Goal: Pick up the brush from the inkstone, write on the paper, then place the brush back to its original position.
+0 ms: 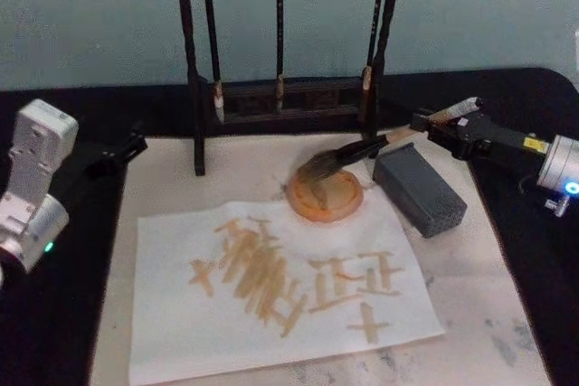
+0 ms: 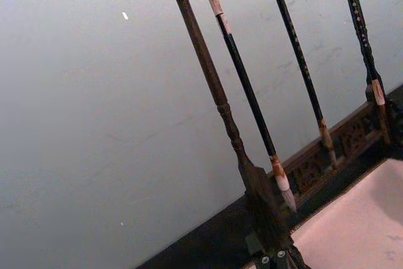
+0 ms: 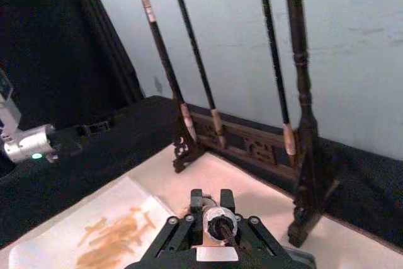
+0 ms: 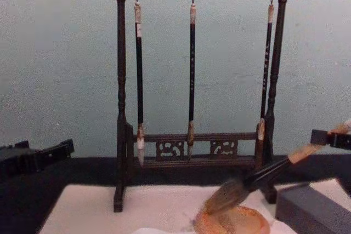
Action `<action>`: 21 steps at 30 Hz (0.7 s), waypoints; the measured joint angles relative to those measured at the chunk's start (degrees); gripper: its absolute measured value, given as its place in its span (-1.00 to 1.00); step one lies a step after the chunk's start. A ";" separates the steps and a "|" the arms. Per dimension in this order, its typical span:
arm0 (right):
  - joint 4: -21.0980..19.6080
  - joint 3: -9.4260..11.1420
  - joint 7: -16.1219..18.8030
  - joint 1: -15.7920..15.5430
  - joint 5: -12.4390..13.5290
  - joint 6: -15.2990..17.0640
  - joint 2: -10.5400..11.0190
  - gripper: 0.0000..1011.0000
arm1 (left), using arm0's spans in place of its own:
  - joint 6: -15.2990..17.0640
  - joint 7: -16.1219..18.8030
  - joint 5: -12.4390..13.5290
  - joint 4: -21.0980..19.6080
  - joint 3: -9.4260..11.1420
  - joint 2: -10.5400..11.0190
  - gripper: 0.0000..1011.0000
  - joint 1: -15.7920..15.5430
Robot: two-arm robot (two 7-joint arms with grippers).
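While the left claw (image 1: 134,146) hangs idle over the black tabletop, well to the left of the work and aimed toward the brush rack (image 1: 193,88), it cannot be told whether it is spread or pressed together. Well apart from it on the right side lies the paper (image 1: 181,314), already covered in tan strokes, so the writing step is judged done or nearly so. Beyond the paper's far right corner, in front of the right claw, sits the round inkstone (image 1: 348,210). The brush (image 1: 362,149) slants down onto it, its bushy head touching the dish and its pale handle rising toward the right claw. A grey block (image 1: 421,192) lies just beside the inkstone, under the handle's line and just short of that claw. The right claw (image 1: 432,122) is pinching the handle near its top end. Assessment: the brush should be light, with a stiff, smooth wooden handle that could twist or slip in a loose pinch. The head is soft, probably wet, and will splay under pressure. The proper hold is on the bare handle, clear of the black ferrule and the hair. A hold this far from the head makes the tip swing widely, so any lowering calls for small, slow moves, with care for the grey block.
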 joint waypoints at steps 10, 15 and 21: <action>7.50 -0.88 2.76 3.66 -1.11 -0.33 -2.28 -0.67 | 0.00 0.00 0.00 0.00 0.00 0.01 0.98 0.00; 11.23 -1.02 4.12 5.51 -1.90 -0.70 -3.49 -0.67 | 0.00 0.00 0.00 0.00 0.00 0.01 0.98 0.00; 13.38 -0.78 4.82 6.37 -2.61 -0.83 -4.34 -0.67 | 0.00 0.00 0.00 0.00 0.00 0.00 0.98 0.00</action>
